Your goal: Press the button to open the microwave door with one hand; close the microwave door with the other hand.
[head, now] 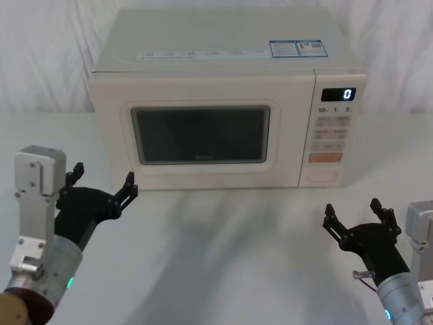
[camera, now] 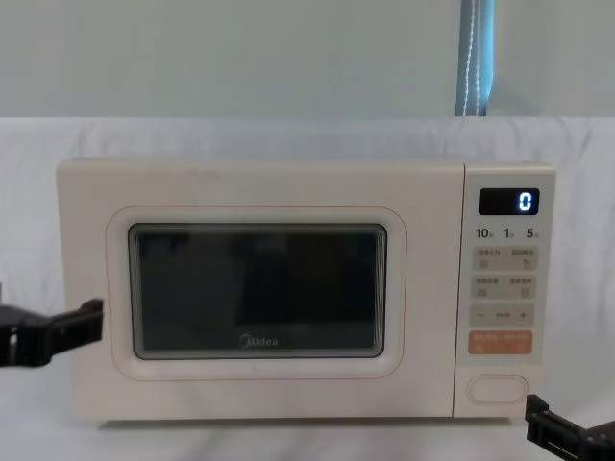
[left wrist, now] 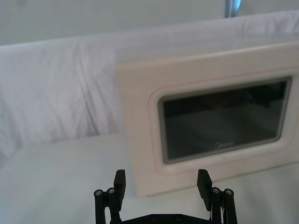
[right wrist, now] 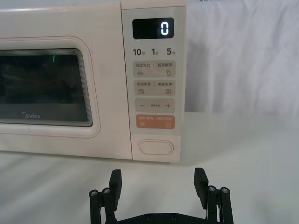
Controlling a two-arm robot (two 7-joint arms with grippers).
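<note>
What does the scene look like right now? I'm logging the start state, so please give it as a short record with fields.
microwave door: shut, flush with the front
button: at the bottom of the control panel, below the orange key, untouched
display: reads 0
left gripper: open, near the door's lower left corner, apart from it
right gripper: open, before the control panel and below it, short of it
table: white cloth
</note>
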